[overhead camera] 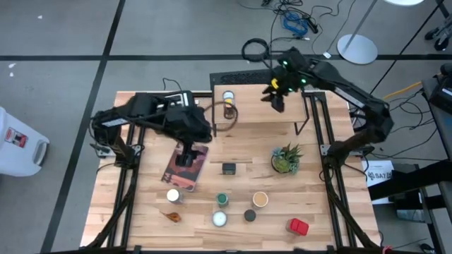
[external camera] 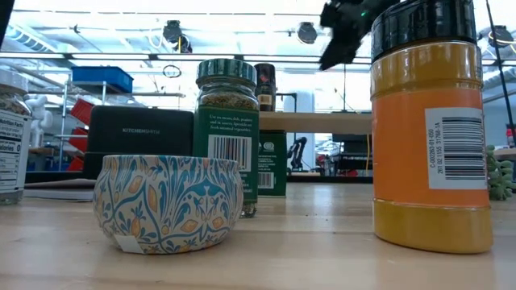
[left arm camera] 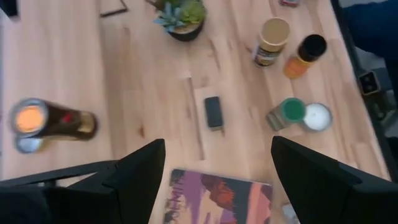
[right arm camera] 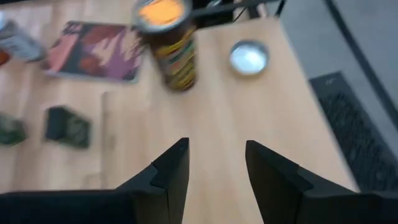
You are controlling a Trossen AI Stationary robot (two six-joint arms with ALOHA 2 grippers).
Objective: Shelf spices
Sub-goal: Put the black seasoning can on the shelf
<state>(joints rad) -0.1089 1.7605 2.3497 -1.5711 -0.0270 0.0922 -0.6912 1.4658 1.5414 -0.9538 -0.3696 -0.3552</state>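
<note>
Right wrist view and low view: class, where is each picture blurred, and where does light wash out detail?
Right wrist view: the yellow-topped jar on the shelf is smeared, while the right gripper, partly closed, stays crisp. Low view: bright windows behind leave the patterned tin and orange jar backlit. Left wrist view: the left gripper, open, is sharp over the book.

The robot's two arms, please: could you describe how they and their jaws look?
Both arms are dark, nearly black, built of jointed segments. The right arm shows small green lights near its wrist; the left arm shows none. Each ends in two flat, wedge-shaped dark jaws, matte and unmarked, seen on the left gripper and the right gripper.
</note>
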